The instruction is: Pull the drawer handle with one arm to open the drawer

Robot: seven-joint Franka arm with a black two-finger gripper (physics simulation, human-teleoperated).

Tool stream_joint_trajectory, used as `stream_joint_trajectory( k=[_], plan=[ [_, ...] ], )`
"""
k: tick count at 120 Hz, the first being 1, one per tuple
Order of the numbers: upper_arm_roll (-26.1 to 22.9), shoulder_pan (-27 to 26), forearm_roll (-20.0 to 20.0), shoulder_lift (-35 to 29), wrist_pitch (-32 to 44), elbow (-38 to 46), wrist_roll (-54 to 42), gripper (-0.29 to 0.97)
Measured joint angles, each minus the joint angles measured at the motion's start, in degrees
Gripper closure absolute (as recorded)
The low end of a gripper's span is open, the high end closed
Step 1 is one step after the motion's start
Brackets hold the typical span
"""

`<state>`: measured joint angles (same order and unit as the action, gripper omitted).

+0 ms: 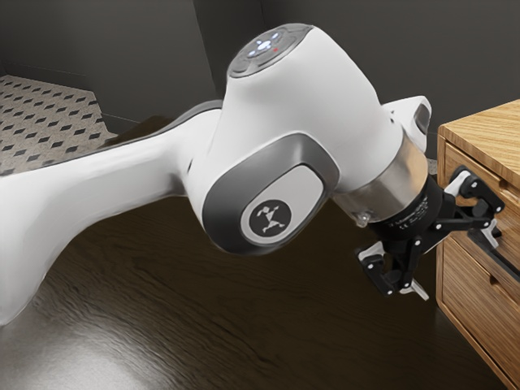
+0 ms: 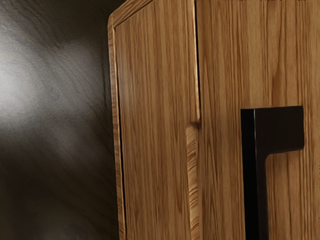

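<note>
Just in front of the hand (image 1: 457,262), whose fingers stand spread wide and hold nothing, the black drawer handle (image 2: 270,131) sits on the wooden drawer (image 2: 225,75) front.

Oak drawer (image 2: 225,60) front, seemingly shut; black bar handle (image 2: 252,190) mounted across it.

Your arm (image 1: 122,191) comes in from the exterior view's left and reaches right, wrist (image 1: 390,183) angled slightly downward, your gripper (image 1: 453,262) spread wide, fingers apart.

Ext side-on; wrist close-up — share drawers (image 1: 479,292) (image 2: 225,60).
</note>
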<state>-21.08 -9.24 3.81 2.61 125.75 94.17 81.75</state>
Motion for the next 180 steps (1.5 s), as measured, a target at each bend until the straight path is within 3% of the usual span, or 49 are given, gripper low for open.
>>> stream_joint_trajectory(
  k=[180],
  plan=[
    [0.17,-3.29,-1.37,3.53,2.56,-0.84,2.11,0.00]
  ],
)
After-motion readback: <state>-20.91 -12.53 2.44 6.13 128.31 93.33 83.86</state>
